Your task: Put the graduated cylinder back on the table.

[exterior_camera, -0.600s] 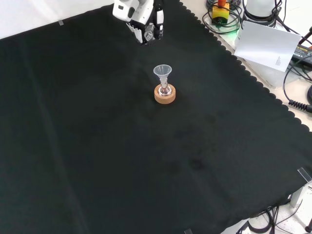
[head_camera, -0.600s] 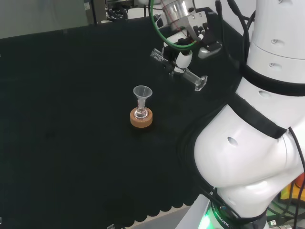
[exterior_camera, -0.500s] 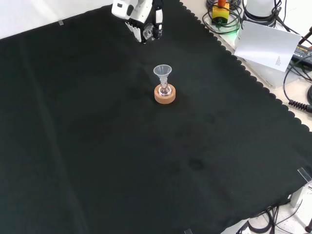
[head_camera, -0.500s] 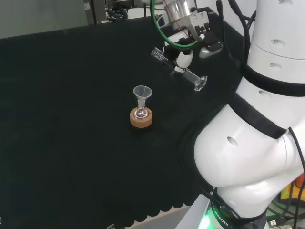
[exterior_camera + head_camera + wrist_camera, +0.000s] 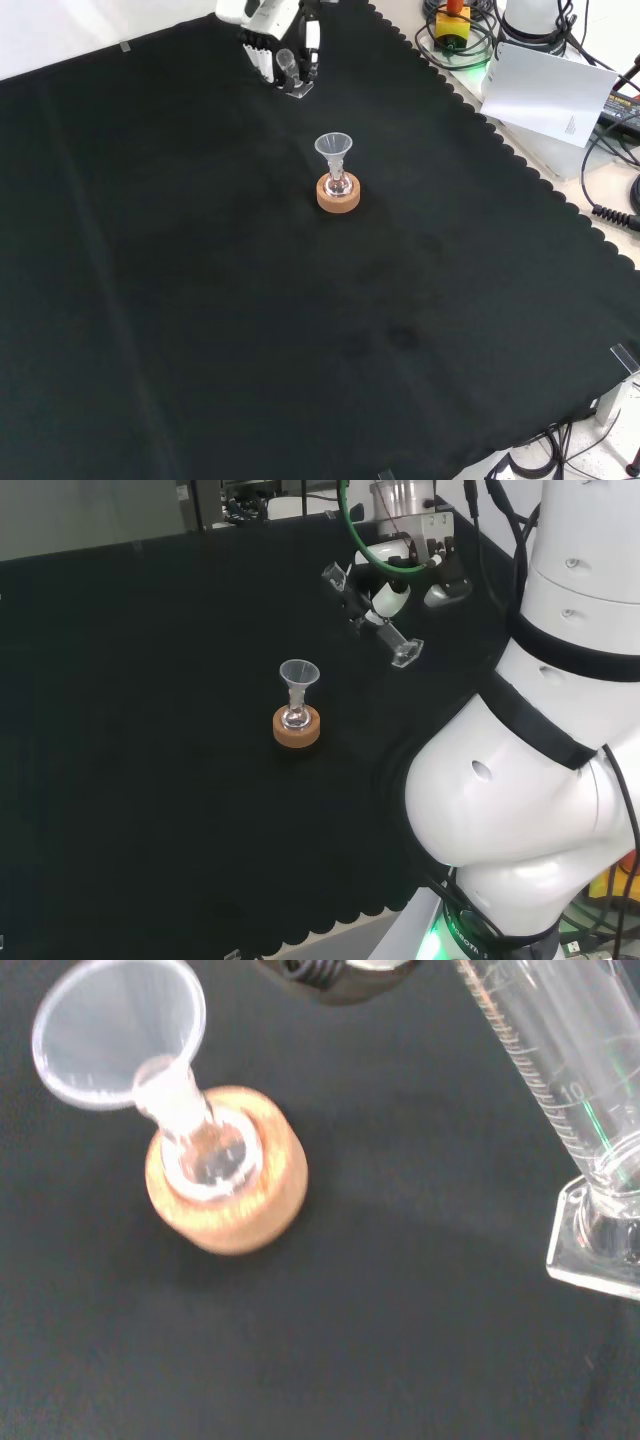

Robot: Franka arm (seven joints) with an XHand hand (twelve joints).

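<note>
Cylinder [image 5: 372, 619] hangs tilted above the worktop [image 5: 150, 680] in the head view, its base [image 5: 405, 653] lower and toward the right, with the robot hand [image 5: 385, 598] curled around its middle. A funnel [image 5: 298, 686] stands in a small flask on a cork ring [image 5: 297, 729], well apart to the lower left.

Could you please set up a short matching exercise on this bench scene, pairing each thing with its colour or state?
Things:
1. graduated cylinder
2. funnel
3. cork ring
4. hand

States:
A. tan, resting on the black cloth
B. tilted, held above the cloth
C. upright, wide mouth up, in the small flask
D. black and white, curled round clear glassware

Pairs: 1-B, 2-C, 3-A, 4-D
</note>
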